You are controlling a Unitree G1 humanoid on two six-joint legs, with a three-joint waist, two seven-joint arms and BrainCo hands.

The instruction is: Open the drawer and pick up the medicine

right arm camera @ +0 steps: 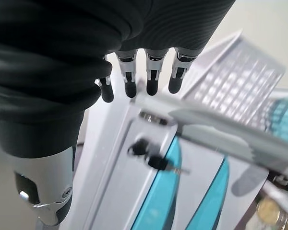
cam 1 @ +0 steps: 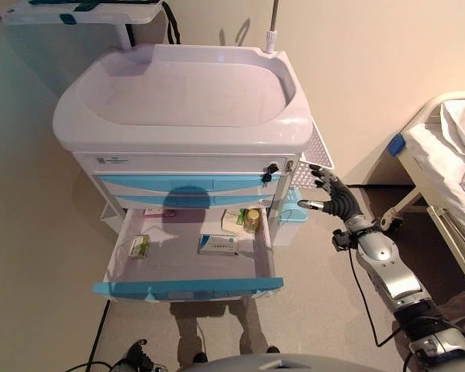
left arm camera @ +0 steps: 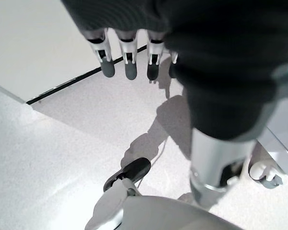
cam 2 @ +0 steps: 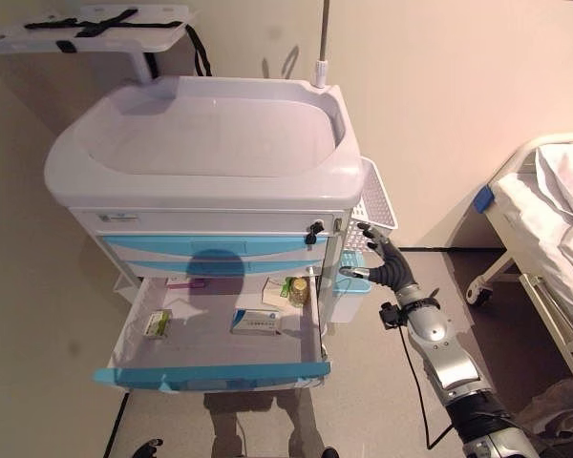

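No legible text on the cart (cam 1: 182, 124) or medicine boxes (cam 1: 217, 245).

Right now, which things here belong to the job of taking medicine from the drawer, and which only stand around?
Job: open drawer; white-blue medicine box; small green box; yellow bottle; right hand, open.

Around: cart top; bed; side basket; left hand.

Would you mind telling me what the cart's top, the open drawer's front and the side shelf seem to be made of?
The cart's top looks like moulded plastic, pale and glossy, with rounded edges and soft reflections. The open drawer's front seems to be the same kind of plastic in satin light blue. The side shelf shows a regular grid of small holes: perforated plastic or painted metal; the look leaves it open.
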